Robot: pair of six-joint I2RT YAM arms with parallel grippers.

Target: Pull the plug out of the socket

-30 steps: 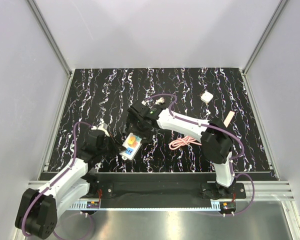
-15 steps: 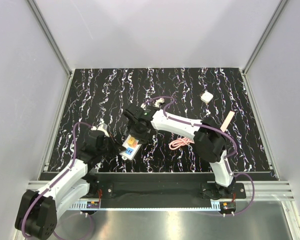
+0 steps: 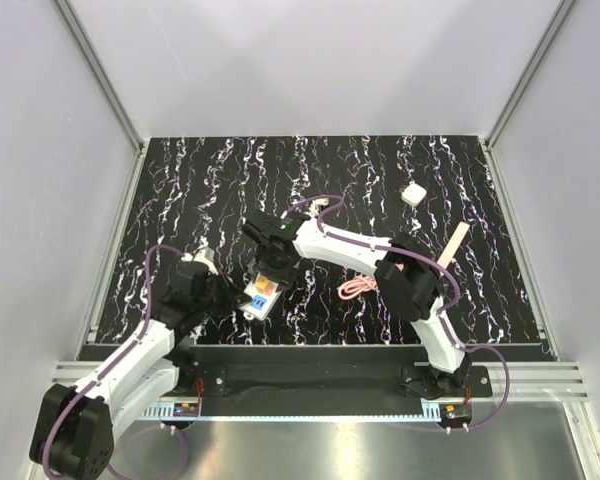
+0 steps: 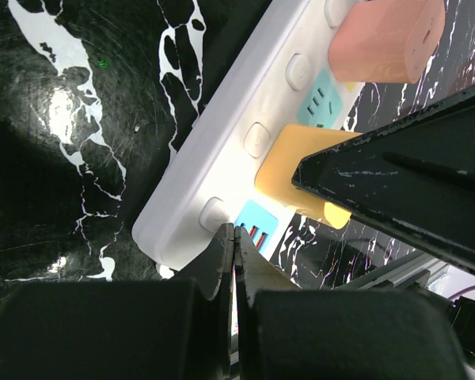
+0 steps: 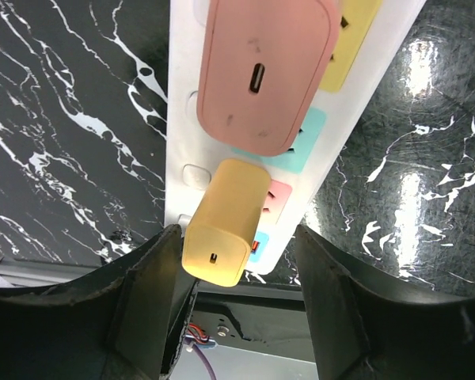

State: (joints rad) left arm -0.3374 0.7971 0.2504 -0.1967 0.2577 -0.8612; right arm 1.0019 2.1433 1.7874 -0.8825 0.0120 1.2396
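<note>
Yellow plug (image 5: 226, 222) sits upright in the power strip (image 5: 184, 95), at the end of the strip nearest the arm bases, with a larger pink plug (image 5: 265, 71) just beyond it in the next outlet but one. The strip lies flat on the black marbled table (image 3: 180, 190), left of centre and near the front edge. The right gripper (image 5: 236, 237) hangs over the yellow plug, its fingers spread apart on either side and seemingly not touching it. The left gripper (image 4: 234, 237) has its fingers pressed together, tips at the strip's near end.
</note>
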